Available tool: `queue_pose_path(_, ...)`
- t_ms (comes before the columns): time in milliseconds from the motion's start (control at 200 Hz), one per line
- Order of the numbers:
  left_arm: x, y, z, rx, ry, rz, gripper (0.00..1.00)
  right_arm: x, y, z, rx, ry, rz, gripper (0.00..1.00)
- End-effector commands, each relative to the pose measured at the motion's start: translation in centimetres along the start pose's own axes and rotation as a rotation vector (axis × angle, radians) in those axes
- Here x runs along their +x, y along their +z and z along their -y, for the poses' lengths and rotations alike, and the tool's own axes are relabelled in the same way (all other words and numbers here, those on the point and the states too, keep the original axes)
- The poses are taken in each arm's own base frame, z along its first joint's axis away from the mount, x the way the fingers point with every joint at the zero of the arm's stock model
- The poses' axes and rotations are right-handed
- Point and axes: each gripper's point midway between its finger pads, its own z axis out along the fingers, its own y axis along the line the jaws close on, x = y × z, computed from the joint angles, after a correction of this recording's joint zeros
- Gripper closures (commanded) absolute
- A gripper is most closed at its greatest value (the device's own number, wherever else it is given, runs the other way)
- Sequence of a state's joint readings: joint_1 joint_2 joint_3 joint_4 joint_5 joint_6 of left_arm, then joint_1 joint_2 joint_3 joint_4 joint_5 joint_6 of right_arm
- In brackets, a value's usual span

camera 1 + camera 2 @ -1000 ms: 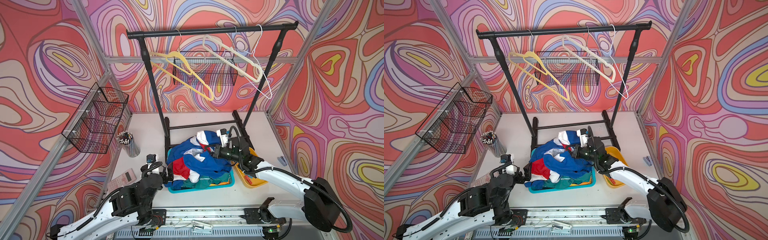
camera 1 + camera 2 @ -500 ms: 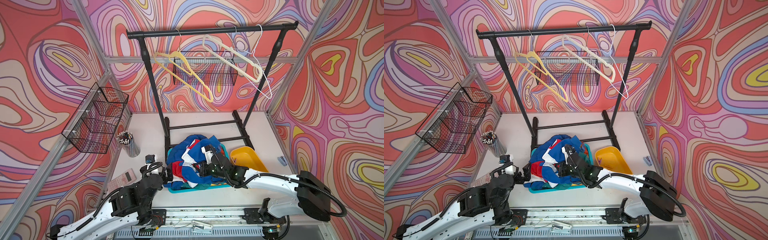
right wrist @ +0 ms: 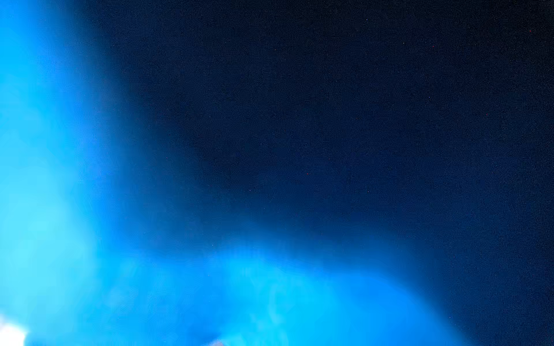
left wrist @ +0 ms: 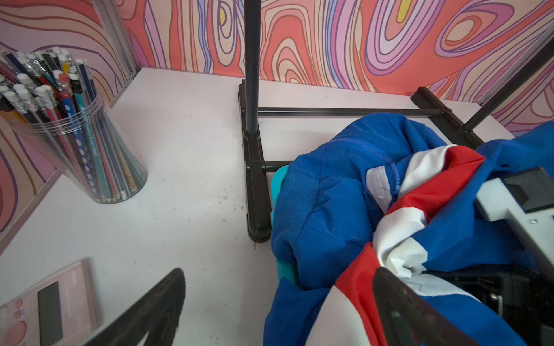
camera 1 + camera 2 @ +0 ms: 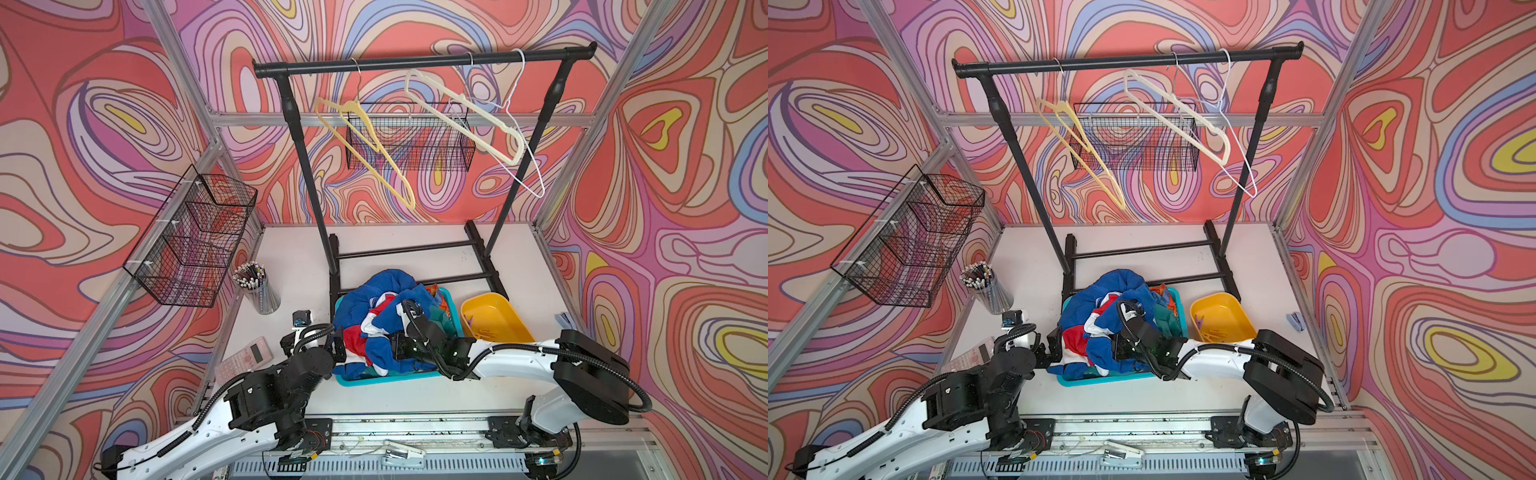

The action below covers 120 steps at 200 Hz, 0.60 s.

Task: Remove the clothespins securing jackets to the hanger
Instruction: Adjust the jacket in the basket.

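Observation:
The jackets lie heaped in a teal bin (image 5: 390, 378) (image 5: 1100, 378). The blue jacket (image 5: 365, 299) (image 5: 1088, 307) (image 4: 329, 194) with red and white bands is on top, over teal cloth (image 5: 438, 316). My right gripper (image 5: 397, 347) (image 5: 1117, 347) is shut and sunk into the blue jacket; its fingertips are hidden, and blue cloth covers the right wrist view. My left gripper (image 5: 338, 347) (image 4: 278, 272) stands open at the bin's left edge, over the jacket's hem. Several clothespins (image 5: 1212, 332) lie in the yellow tray (image 5: 498, 307). In both top views three hangers (image 5: 365, 149) hang bare on the rack.
The black rack's base (image 5: 415, 253) stands just behind the bin. A pencil cup (image 5: 257, 286) (image 4: 75, 134) and a pink calculator (image 5: 245, 359) (image 4: 45, 311) sit to the left. Wire baskets (image 5: 195, 237) hang on the left and back walls.
My right arm swung left from over the yellow tray and down into the pile, dragging the blue jacket with it. The tray is uncovered now. The left arm stayed still.

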State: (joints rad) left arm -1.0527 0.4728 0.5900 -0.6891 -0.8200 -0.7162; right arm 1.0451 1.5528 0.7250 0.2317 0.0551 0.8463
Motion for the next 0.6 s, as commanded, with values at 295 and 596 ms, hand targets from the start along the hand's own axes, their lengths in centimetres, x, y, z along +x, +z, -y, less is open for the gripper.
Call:
queue_pose_path(295, -2.5, -1.0, -2.7, -0.123, -0.055, 0.100, 0.00, 0.5, -2.0, 2.8, 0.207, -0.212, -0.055, 0.44)
queue_pose_path(596, -3.0, -0.7, -3.3, -0.156, -0.043, 0.133, 0.00, -2.8, -4.2, -0.6, 0.188, -0.317, -0.016, 0.25)
